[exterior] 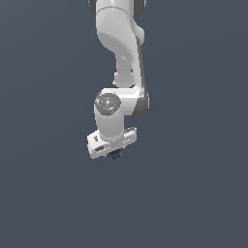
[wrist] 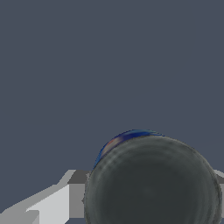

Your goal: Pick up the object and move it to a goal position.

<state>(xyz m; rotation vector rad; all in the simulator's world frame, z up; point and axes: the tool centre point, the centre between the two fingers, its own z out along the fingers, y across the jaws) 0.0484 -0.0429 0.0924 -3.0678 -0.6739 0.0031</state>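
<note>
In the exterior view the white gripper (exterior: 114,153) hangs from the arm at the middle of the picture and points down. The object (exterior: 115,155), a small nearly black blob with a faint blue tinge, shows just under the gripper's white bar and is much narrower than it. In the wrist view the object (wrist: 151,183) fills the space between the fingers (wrist: 77,194), with a blue rim on its far side. A grey finger touches each side of it. The gripper is shut on the object.
A plain dark blue-grey surface fills both views around the arm. No other object, container or edge shows.
</note>
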